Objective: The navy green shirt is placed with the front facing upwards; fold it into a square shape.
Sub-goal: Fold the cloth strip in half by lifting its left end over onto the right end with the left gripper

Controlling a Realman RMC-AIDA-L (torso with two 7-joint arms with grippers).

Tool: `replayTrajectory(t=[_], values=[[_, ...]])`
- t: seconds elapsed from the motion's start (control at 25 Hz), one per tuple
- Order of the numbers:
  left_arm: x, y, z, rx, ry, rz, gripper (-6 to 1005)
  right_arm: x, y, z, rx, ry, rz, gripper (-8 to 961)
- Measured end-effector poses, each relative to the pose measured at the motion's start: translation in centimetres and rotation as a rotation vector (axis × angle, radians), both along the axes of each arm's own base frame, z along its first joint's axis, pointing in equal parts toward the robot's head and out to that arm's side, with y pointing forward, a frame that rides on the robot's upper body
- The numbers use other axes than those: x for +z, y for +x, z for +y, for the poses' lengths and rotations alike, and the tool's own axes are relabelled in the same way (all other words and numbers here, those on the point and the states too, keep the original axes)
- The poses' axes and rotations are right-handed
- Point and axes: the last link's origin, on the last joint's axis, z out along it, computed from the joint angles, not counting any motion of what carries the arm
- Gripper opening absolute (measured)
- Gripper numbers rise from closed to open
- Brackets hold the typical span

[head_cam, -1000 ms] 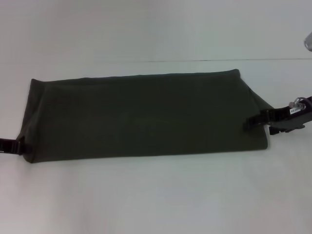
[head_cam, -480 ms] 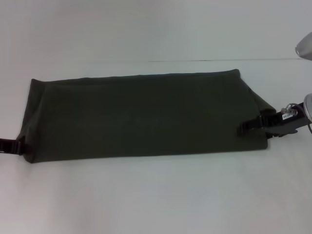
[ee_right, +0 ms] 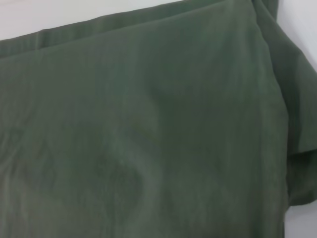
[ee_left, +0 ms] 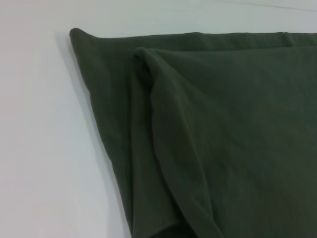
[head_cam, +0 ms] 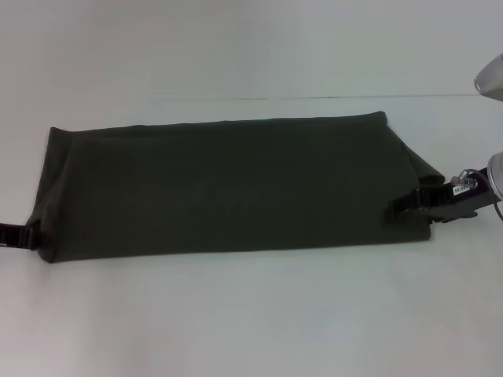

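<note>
The navy green shirt [head_cam: 228, 184] lies on the white table as a long dark olive band folded lengthwise, running left to right in the head view; no print shows. My left gripper [head_cam: 28, 234] sits at the band's near left corner, touching its edge. My right gripper [head_cam: 399, 207] reaches over the band's right end, near its front corner. The left wrist view shows the shirt's [ee_left: 223, 124] layered folded end with a loose flap. Flat shirt cloth [ee_right: 148, 124] with a faint print showing through fills the right wrist view.
The white table [head_cam: 251, 314] stretches wide in front of the shirt and behind it, to a far edge [head_cam: 330, 97]. A grey part of my right arm [head_cam: 491, 78] shows at the upper right.
My right gripper has moved left and a little lower, onto the shirt's right end, then eased slightly further down. The left gripper and the shirt have stayed put.
</note>
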Motion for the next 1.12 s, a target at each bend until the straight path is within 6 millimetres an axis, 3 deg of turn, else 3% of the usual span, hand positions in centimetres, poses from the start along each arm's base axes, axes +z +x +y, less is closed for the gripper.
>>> replayTrajectory(t=[0.6, 1.04, 1.12], values=[[-0.02, 0.10, 0.06, -0.003, -0.002, -0.001, 6, -0.11, 0.08, -0.19, 0.009, -0.023, -0.022, 216], [-0.13, 0.32, -0.11, -0.004, -0.025, -0.010, 5, 0.71, 0.54, -0.52, 0.012, -0.046, -0.033, 12], [-0.13, 0.31, -0.12, -0.004, -0.026, -0.009, 5, 0.82, 0.60, -0.58, 0.013, -0.051, -0.035, 15]])
